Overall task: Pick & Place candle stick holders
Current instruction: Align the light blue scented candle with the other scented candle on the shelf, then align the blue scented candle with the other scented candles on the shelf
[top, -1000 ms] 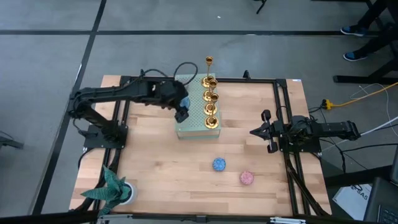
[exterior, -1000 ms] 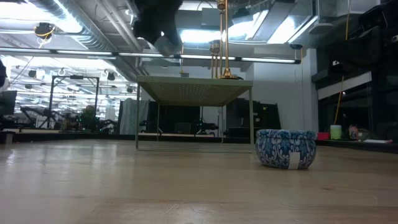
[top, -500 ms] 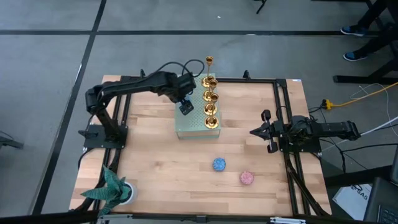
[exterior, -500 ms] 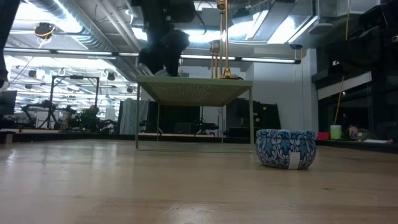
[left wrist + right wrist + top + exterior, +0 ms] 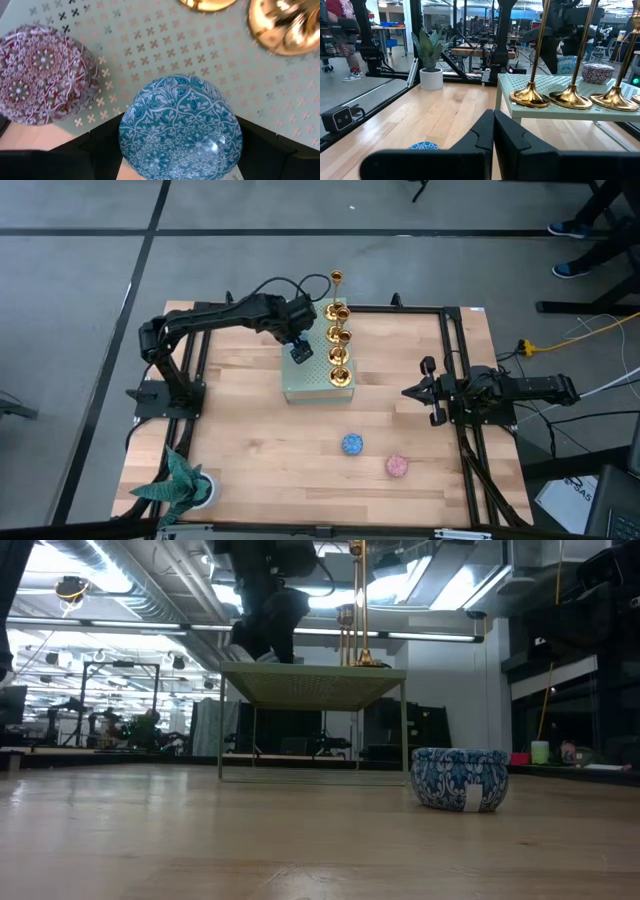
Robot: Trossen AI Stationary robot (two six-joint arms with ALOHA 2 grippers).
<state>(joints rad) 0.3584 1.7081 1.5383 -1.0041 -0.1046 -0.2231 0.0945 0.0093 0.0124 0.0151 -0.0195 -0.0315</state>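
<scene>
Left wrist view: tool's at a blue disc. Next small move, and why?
Probably lower the left tool a little further at the blue disc. It sits at the blue disc on the green stand, beside a red disc, and the holders stand just alongside. The right tool waits at the table's right side.

A grey floor (image 5: 90, 240) crossed by dark seams surrounds the light wooden tabletop (image 5: 260, 440). Beyond the tabletop's far edge, exposed ducts (image 5: 150, 585) and long ceiling lights (image 5: 110, 622) run overhead, above distant workbenches (image 5: 80, 745) and a dark wall (image 5: 570, 650) at one side.
</scene>
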